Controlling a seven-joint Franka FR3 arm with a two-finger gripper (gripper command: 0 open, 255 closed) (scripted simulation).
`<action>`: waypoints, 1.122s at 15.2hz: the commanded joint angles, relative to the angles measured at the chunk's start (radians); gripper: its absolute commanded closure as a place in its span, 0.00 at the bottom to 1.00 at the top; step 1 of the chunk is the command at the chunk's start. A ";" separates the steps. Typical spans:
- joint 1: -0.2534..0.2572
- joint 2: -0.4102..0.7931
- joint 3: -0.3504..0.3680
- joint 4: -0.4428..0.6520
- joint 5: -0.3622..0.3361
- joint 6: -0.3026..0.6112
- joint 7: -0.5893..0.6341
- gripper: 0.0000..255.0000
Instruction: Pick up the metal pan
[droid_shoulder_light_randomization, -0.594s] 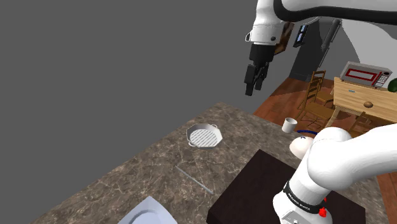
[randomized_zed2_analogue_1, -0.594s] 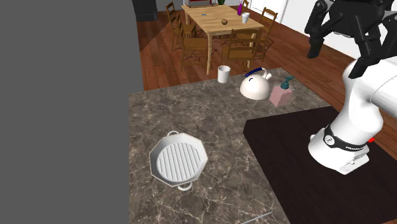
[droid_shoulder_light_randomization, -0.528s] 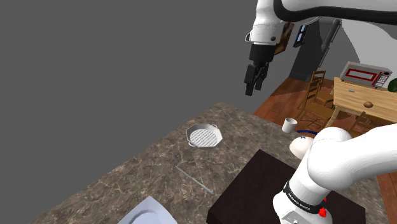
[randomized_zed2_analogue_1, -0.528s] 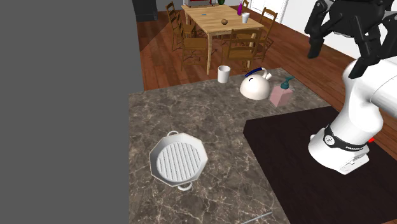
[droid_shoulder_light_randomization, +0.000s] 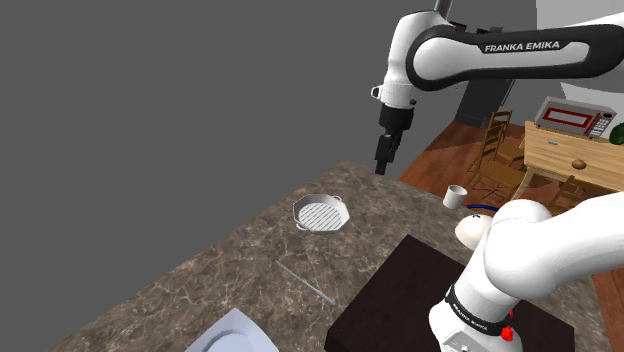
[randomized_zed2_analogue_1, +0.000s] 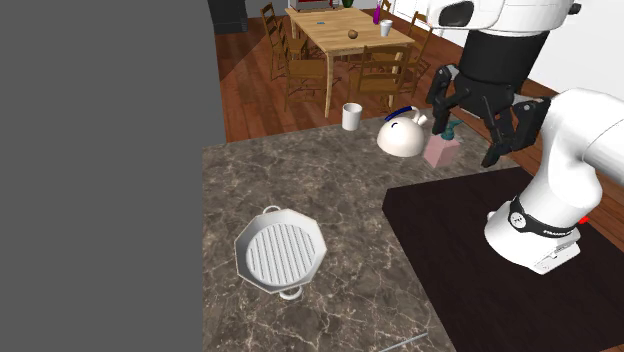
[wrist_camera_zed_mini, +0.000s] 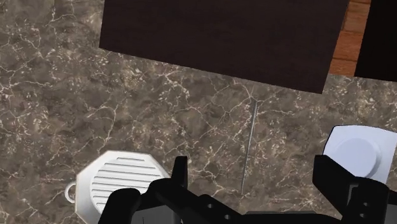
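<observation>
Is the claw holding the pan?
No, the open claw hangs in the air, apart from the ridged grill pan, which sits on the marble counter.

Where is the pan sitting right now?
The white octagonal ridged pan lies on the dark marbled counter in the second exterior view's lower left, left of the dark stand.

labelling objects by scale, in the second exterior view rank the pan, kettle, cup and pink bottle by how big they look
1. pan
2. white kettle
3. pink bottle and white cup: about alike; the cup stands farther from the camera, so I leave them unranked.
</observation>
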 joint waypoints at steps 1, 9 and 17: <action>0.004 0.011 -0.019 -0.059 -0.019 0.083 -0.052 0.00; 0.023 0.186 -0.103 -0.189 -0.080 0.435 -0.246 0.00; 0.069 0.496 -0.193 -0.199 -0.073 0.804 -0.464 0.00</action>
